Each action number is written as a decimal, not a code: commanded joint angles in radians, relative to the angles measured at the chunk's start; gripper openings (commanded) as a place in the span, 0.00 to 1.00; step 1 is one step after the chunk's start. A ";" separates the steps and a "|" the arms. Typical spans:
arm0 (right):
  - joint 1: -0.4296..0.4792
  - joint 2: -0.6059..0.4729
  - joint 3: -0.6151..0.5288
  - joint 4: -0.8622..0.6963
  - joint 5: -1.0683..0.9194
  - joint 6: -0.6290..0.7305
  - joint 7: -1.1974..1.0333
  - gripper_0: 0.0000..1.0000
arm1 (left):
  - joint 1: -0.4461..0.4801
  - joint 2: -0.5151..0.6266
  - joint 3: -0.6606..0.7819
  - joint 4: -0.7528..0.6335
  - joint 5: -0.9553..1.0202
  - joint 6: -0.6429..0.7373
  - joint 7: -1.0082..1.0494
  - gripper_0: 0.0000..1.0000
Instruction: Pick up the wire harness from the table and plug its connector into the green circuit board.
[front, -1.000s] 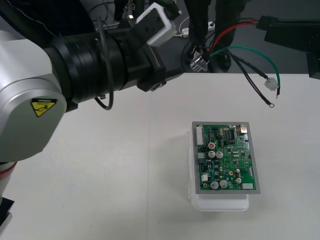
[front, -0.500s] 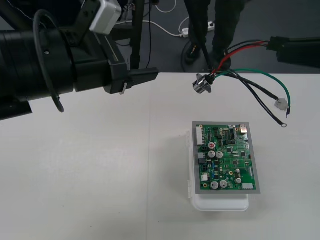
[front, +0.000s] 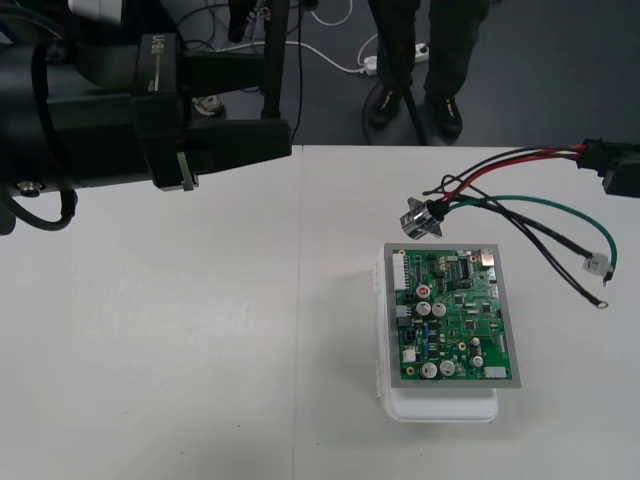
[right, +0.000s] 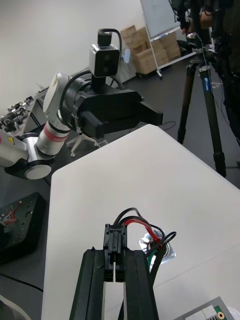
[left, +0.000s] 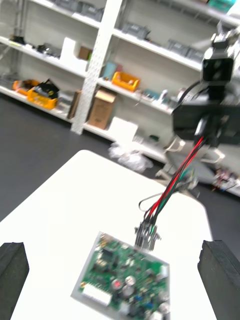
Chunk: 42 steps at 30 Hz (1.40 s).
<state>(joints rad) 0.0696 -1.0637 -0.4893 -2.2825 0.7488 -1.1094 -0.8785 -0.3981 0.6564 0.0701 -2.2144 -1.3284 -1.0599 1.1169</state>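
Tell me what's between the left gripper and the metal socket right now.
Nothing: the front view shows bare table between the left gripper and the socket, which dangles from the harness near the board's far edge.

left end effector (front: 272, 105): drawn back leftward along the far edge of the table (front: 200, 330)
right end effector (front: 618, 172): shifted right, out to the side
harness (front: 520, 200): carried in over the table
socket (front: 415, 220): now hanging just above the far left corner of the board (front: 452, 315)

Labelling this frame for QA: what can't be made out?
- The right gripper, shut on the plug: front view's right edge cuts off its body.
- Where on the green circuit board the plug fits: too small in the front view, blurred in the left wrist view.
- The socket: partly behind the wires in the right wrist view.
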 joint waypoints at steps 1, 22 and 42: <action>0.024 0.016 -0.014 -0.006 -0.068 -0.007 0.110 0.00 | 0.008 0.029 0.046 -0.001 0.084 0.001 -0.043 1.00; -0.100 0.016 0.101 -0.051 -0.102 0.100 0.165 0.00 | -0.084 -0.087 -0.046 -0.004 0.181 0.000 -0.078 1.00; -0.240 0.018 0.278 -0.083 -0.013 0.264 0.113 0.00 | -0.212 -0.219 -0.184 0.005 0.018 0.001 -0.094 1.00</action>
<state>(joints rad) -0.1113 -1.0542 -0.2607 -2.3386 0.7098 -0.8706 -0.7509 -0.5524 0.4715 -0.0826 -2.2130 -1.2985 -1.0605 1.1146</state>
